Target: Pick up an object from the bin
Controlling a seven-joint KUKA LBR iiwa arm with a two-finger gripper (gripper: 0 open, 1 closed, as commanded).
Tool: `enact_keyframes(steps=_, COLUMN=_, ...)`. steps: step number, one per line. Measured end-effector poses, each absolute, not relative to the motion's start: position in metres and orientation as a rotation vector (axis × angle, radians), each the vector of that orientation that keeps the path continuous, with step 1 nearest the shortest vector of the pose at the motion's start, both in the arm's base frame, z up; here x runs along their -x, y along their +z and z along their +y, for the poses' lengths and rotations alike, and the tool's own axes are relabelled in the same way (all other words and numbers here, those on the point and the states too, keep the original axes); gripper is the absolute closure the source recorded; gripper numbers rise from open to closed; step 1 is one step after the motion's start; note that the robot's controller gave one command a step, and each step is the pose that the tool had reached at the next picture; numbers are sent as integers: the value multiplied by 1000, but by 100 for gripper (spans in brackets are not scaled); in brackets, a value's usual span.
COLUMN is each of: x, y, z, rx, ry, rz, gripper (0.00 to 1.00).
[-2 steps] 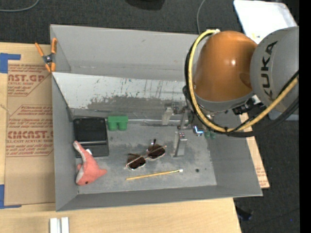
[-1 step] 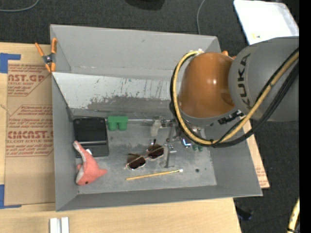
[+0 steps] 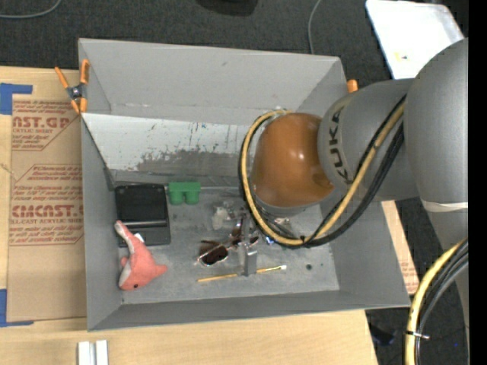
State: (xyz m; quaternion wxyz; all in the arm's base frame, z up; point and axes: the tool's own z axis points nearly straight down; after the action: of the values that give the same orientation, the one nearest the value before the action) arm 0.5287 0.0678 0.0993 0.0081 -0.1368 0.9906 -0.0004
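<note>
The arm (image 3: 426, 143) comes in over the bin's (image 3: 213, 82) right rim, its thick grey links lying across the right wall. The wrist is turned steeply downward. An orange cover (image 3: 289, 162) caps the wrist above the middle of the floor, and yellow-and-black cables (image 3: 249, 196) loop round the cover's left and lower sides.

Below the cover the end effector (image 3: 247, 258) points down at the floor, near the middle of the bin's near edge. The wrist hides most of it, so I cannot tell whether it stands wide or narrow, and nothing can be seen held in it.

Its tip is at the right end of a pair of dark-lensed sunglasses (image 3: 211, 254), which lie flat just to its left. A thin yellow stick (image 3: 221, 277) lies along the near edge, passing under or just beside the tip; contact cannot be made out. A small pale crumpled thing (image 3: 223, 216) sits just behind the sunglasses.

Well apart, toward the left wall, are a black box (image 3: 142, 211) and a green block (image 3: 183, 194) beside the box's far right corner. A pink plush toy (image 3: 138, 263) lies in the near left corner.
</note>
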Motion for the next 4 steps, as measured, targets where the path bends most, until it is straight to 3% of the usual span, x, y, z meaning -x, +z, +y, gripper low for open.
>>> enact_keyframes(steps=1, x=-516, y=74, z=58, rx=198, ry=2, rz=3125, gripper=0)
enact_keyframes(steps=2, x=-506, y=71, z=89, rx=665, ry=3, rz=3058, gripper=100)
enact_keyframes(steps=3, x=-507, y=71, z=89, rx=665, ry=3, rz=3058, gripper=100)
enact_keyframes(steps=4, x=-502, y=93, z=87, rx=678, ry=4, rz=3069, gripper=100)
